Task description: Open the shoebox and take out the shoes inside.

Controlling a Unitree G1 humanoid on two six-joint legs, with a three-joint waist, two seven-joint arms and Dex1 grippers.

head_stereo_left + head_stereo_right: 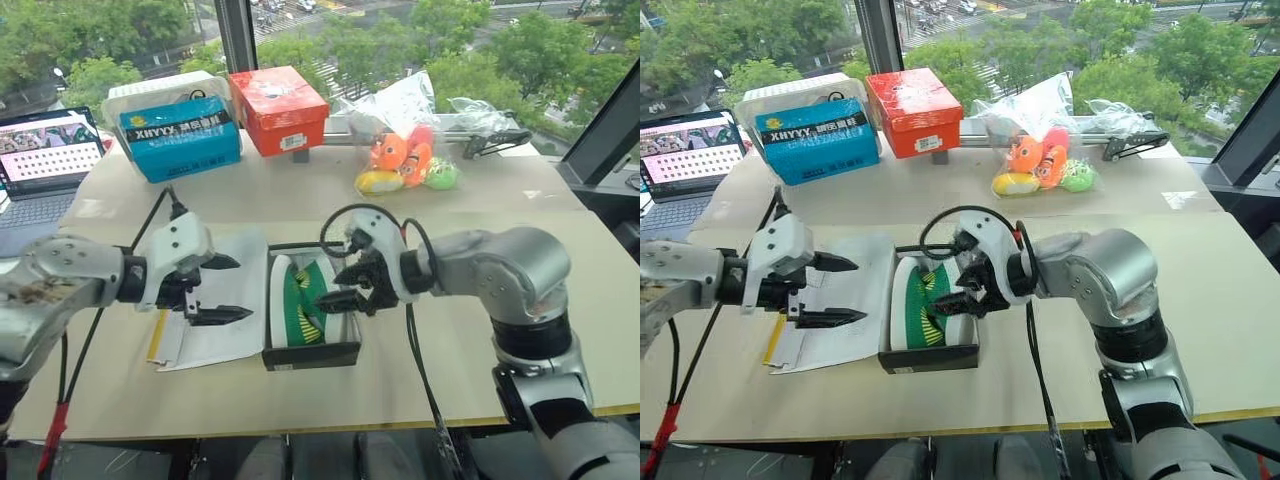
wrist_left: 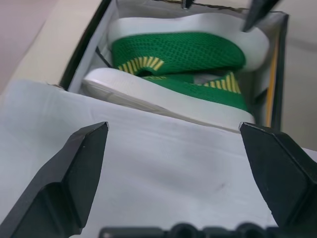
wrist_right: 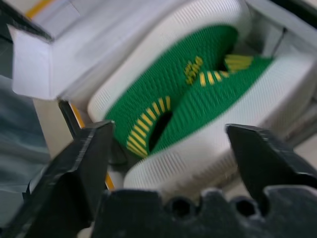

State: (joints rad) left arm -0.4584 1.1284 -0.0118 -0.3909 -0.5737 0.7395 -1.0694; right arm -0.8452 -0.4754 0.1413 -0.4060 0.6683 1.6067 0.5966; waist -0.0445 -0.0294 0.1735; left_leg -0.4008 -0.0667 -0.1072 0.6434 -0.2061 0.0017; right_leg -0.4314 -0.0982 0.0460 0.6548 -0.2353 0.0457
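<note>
The right gripper [image 1: 343,286] is hanging with its fingers spread right over the shoes [image 1: 301,303], holding nothing. The left gripper [image 1: 222,289], also spread and empty, is hovering above the flipped-back lid [image 1: 215,315]. The shoebox [image 1: 310,353] is sitting open mid-table, both green shoes lying inside; I'd say lifting them out is next, needing a pinch on one shoe's rim.

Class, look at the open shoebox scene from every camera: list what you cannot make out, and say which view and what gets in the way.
- Shoebox lid: head views show its white inside, flipped open; the printed face is underneath.
- Green slip-on shoes: right shoe's middle partly hidden by the right end effector in head views.
- Black cardboard shoebox base: its floor is hidden under the shoes.
- Laptop: cut by the left edge; screen too small to read.
</note>
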